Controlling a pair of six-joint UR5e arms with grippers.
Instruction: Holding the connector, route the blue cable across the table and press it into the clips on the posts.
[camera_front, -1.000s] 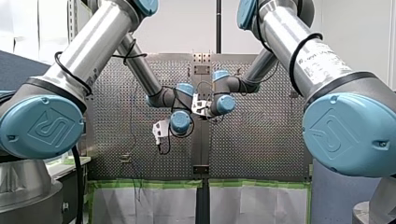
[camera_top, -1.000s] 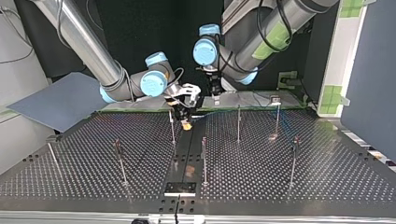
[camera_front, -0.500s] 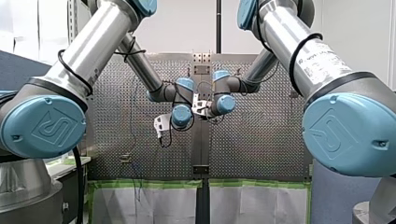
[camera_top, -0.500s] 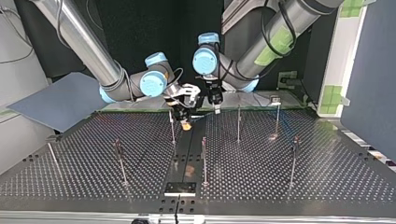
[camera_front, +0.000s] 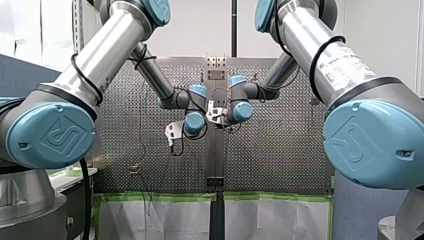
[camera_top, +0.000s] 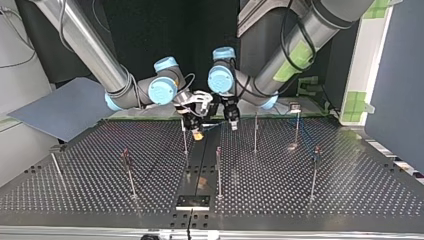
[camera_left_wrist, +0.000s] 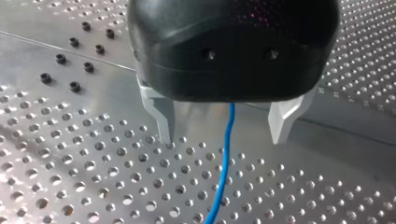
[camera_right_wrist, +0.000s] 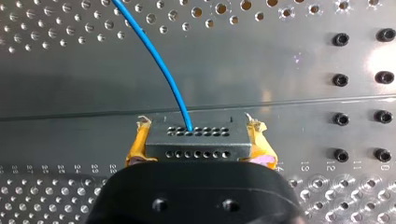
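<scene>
Since a second ago my left gripper has come farther out over the far middle of the perforated metal table in the top view. Its tapered bare-metal fingers stand spread, and the thin, smooth blue cable runs between them, touching neither. My right gripper's yellow pads pinch the grey rectangular connector, whose face has two rows of small holes, with the cable leaving one of them.

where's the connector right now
In the right wrist view, the connector sits clamped in my right gripper between its yellow pads, over the table's plain centre strip.
</scene>
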